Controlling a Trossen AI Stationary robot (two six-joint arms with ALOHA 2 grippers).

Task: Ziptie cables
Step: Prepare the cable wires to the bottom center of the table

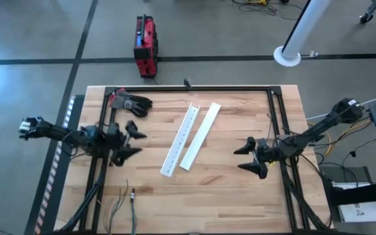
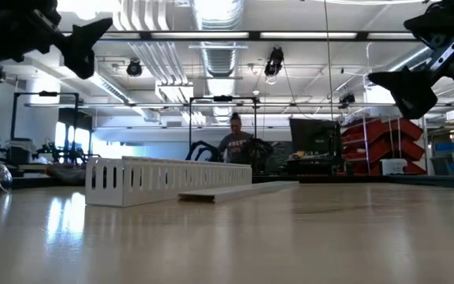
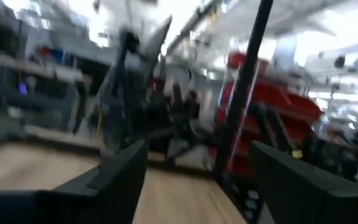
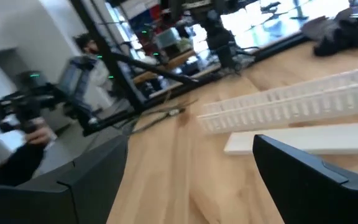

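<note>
The cables (image 1: 124, 203) are a few thin dark, grey and greenish wires lying loose on the table near its near left corner; they also show far off in the right wrist view (image 4: 166, 113). My left gripper (image 1: 133, 140) hovers open above the table's left part, holding nothing. My right gripper (image 1: 248, 158) hovers open over the right part, also with nothing between its fingers. Both stand well away from the cables.
Two long white strips lie side by side at the table's middle: a slotted one (image 1: 181, 140) and a flat one (image 1: 200, 135). A black glove (image 1: 131, 103) lies at the far left. A black frame (image 1: 194, 87) runs around the table. A person (image 2: 235, 143) stands in the room beyond.
</note>
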